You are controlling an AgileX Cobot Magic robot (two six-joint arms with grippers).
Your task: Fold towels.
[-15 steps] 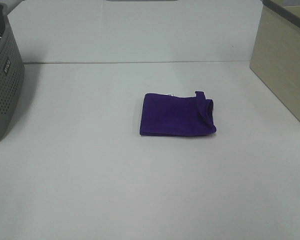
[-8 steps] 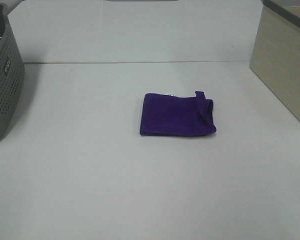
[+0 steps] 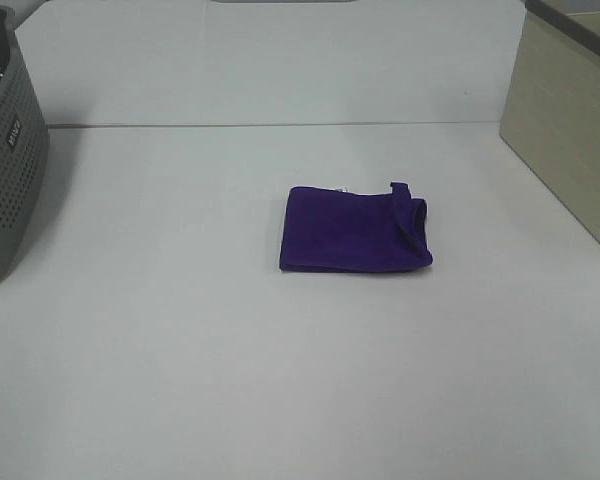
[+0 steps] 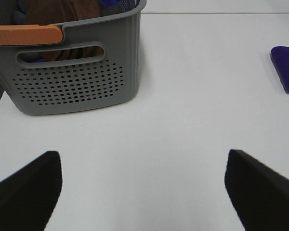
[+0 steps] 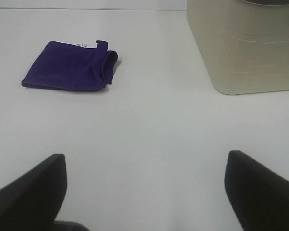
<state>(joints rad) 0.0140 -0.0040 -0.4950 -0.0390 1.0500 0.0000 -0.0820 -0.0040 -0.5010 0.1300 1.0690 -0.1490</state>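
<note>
The deep purple towel (image 3: 352, 230) lies folded into a small rectangle in the middle of the white table, its right end bunched and a small white tag at its far edge. It also shows in the right wrist view (image 5: 70, 66) and partly in the left wrist view (image 4: 287, 67). My left gripper (image 4: 144, 190) is open and empty, well away from the towel near the grey basket. My right gripper (image 5: 144, 187) is open and empty, short of the towel. Neither arm shows in the exterior high view.
A grey perforated basket (image 3: 8, 170) with an orange handle (image 4: 26, 34) stands at the table's left edge, holding brown and blue cloth. A beige bin (image 3: 568, 120) stands at the right edge; it also shows in the right wrist view (image 5: 245, 48).
</note>
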